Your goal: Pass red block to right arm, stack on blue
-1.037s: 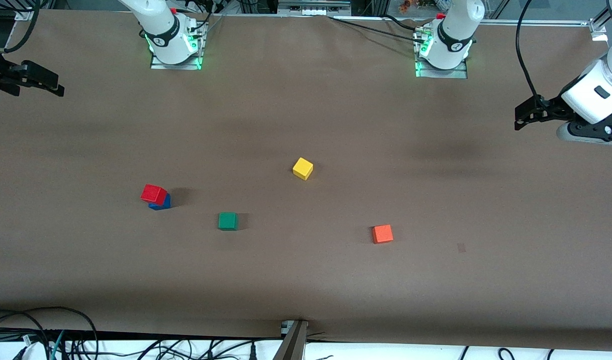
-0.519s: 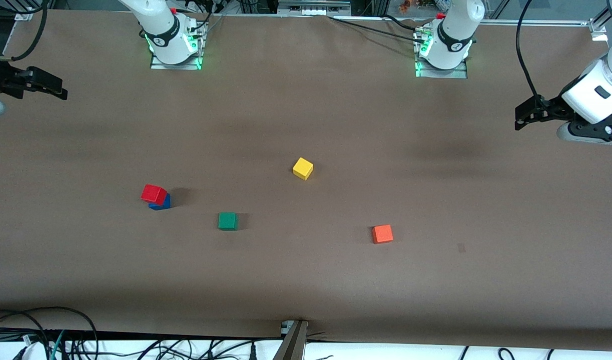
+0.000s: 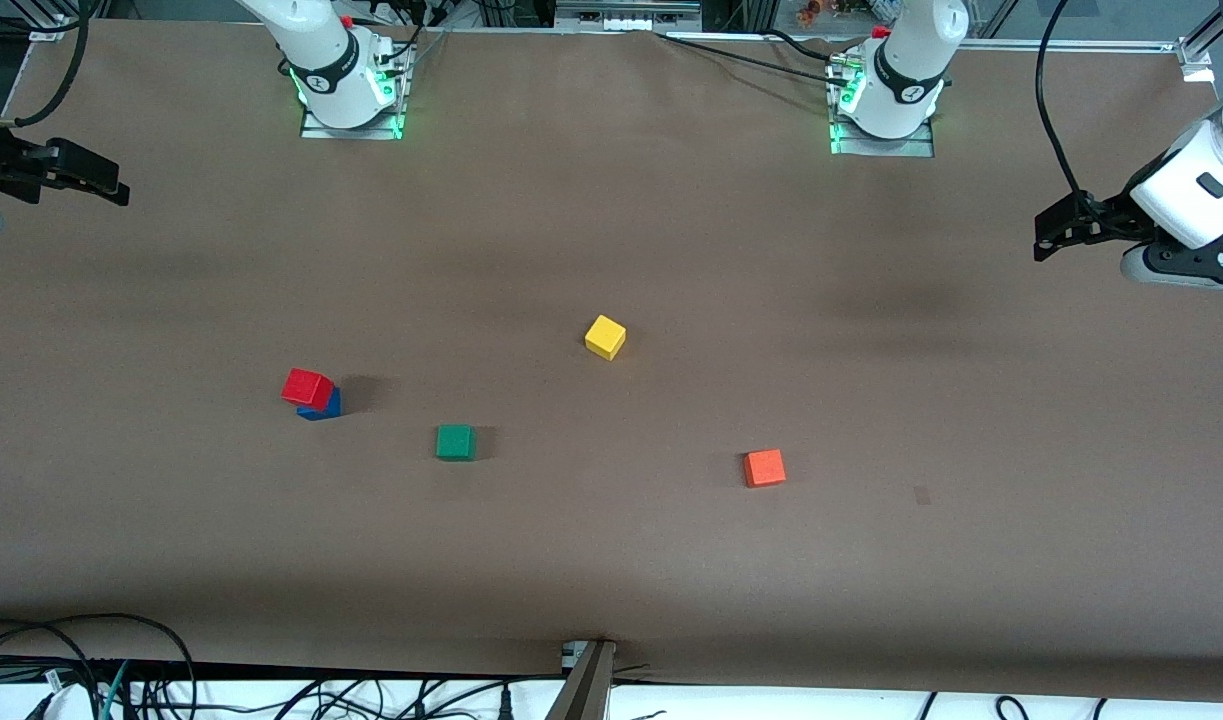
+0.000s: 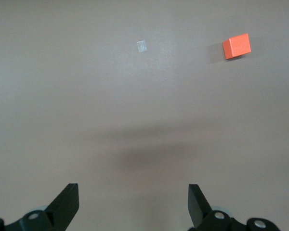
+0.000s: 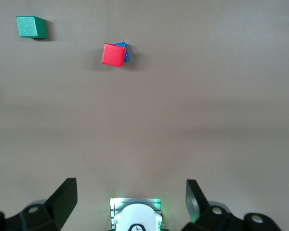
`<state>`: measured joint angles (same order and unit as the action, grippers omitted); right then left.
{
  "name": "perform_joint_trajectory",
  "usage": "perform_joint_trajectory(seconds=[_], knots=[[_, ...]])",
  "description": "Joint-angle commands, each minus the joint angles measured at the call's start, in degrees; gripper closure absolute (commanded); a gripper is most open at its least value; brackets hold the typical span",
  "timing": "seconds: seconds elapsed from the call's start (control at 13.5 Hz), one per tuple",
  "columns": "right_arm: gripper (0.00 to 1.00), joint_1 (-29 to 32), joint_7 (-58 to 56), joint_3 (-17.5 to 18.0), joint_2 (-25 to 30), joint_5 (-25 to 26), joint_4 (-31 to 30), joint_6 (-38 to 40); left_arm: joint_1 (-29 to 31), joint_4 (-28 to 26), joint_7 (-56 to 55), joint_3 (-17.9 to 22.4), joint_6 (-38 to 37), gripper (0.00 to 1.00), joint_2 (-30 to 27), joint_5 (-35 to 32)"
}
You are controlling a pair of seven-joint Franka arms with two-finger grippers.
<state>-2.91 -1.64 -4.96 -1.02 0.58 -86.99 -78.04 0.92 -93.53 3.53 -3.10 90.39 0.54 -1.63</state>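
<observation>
brown paper-covered table (image 3: 611, 560): wide flat surface, smooth out to its edges, bearing five small cubes.

right arm (image 3: 311, 50): white jointed robot arm with black bands, base lit green at the table's edge; waits.

left arm (image 3: 906, 60): white jointed robot arm, base lit green; a white wrist section shows at the left arm's end of the table.

left gripper (image 3: 1046, 235): black open-linkage claw, up over bare table at the left arm's end. jaws spread wide, nothing between them; in the left wrist view (image 4: 133, 204) both fingertips (image 4: 67, 204) frame only bare brown surface.

right gripper (image 3: 111, 185): black claw, up over bare table at the right arm's end. jaws spread wide and empty; in the right wrist view (image 5: 131, 202) the fingers stand well apart.

red block (image 3: 306, 387): small deep-red matte cube, sitting on top of the blue block, twisted and offset so that one blue edge shows. toward the right arm's end of the table.

blue block (image 3: 327, 406): small solid blue matte cube, resting on the table under the red block, mostly covered.

green cube (image 3: 455, 441): small, matte, near the stack and nearer the front camera.

yellow cube (image 3: 605, 336): small, matte, about mid-table.

orange cube (image 3: 764, 467): small, lighter than the red, toward the left arm's end.

pale square mark (image 3: 921, 495): flat on the table, near the orange cube.
</observation>
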Motion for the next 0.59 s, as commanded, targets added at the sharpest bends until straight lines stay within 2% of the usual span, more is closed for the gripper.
perform_joint_trajectory(seconds=[0.0,0.52], knots=[[0.0,0.62,-2.83,0.65,-0.65,0.65,1.48,0.61,0.31,1.51,0.24,0.2,-0.75,0.0,0.69,0.48],[0.0,0.53,-3.81,0.65,-0.65,1.44,1.48,0.43,0.31,1.6,0.16,0.29,-0.83,0.0,0.69,0.4]])
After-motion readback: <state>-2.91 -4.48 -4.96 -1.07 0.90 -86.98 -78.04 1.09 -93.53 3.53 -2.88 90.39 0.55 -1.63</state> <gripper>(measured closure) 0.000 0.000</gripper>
